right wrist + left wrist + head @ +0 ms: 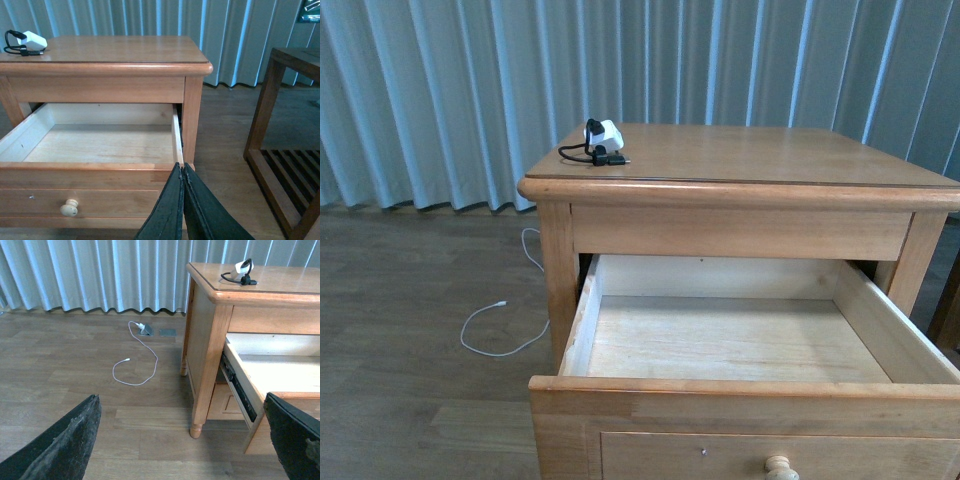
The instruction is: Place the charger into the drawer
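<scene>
The charger (600, 141), a small white plug block with a coiled black cable, lies at the far left of the nightstand top (760, 155); it also shows as the charger (243, 271) and the charger (27, 41). Below the top, the drawer (720, 340) is pulled out and its pale wood inside holds nothing; its round knob (780, 467) shows at the front. My left gripper (185, 440) is open, low over the floor to the left of the stand. My right gripper (182, 172) is shut on nothing, just before the drawer's (100, 145) right front corner. Neither arm appears in the front view.
A thin white cable (500, 330) loops on the wooden floor left of the stand, also seen as the cable (135, 365) running to a floor socket (147, 330). A dark wooden slatted rack (285, 150) stands right of the nightstand. Curtains hang behind.
</scene>
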Robot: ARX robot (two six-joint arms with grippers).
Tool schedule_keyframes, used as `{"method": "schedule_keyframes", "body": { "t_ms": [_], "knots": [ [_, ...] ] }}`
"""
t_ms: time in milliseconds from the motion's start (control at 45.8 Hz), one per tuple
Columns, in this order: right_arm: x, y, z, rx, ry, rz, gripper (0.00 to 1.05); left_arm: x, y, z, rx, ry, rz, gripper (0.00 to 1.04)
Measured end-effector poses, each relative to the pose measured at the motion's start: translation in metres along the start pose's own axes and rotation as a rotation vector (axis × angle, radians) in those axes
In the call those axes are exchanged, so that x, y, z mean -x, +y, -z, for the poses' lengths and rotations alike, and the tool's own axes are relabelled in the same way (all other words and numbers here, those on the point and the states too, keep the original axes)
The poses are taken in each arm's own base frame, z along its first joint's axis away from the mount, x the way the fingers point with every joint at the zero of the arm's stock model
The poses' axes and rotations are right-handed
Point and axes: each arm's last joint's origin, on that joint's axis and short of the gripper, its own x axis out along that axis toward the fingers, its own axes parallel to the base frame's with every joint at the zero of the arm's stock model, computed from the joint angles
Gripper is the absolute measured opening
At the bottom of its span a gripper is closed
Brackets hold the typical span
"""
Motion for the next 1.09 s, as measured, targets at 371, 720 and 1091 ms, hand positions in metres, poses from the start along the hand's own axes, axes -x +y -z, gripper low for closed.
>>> {"method": "schedule_keyframes", "body": {
  "t_ms": [371, 720, 1091],
  "knots": [
    [0.000, 0.000, 0.001, 0.000, 0.001, 0.000, 0.08, 0.000, 0.000, 0.000, 0.000, 0.000, 0.000, 0.99],
    [0.000, 0.000, 0.001, 0.000, 0.001, 0.000, 0.75, -0.008, -0.004, -0.002, 0.072, 0.094, -0.342, 0.99],
    [0.000, 0.000, 0.001, -0.003, 0.001, 0.000, 0.96, -0.091, -0.027, -0.060, 0.044, 0.121, -0.281, 0.99]
  ]
}}
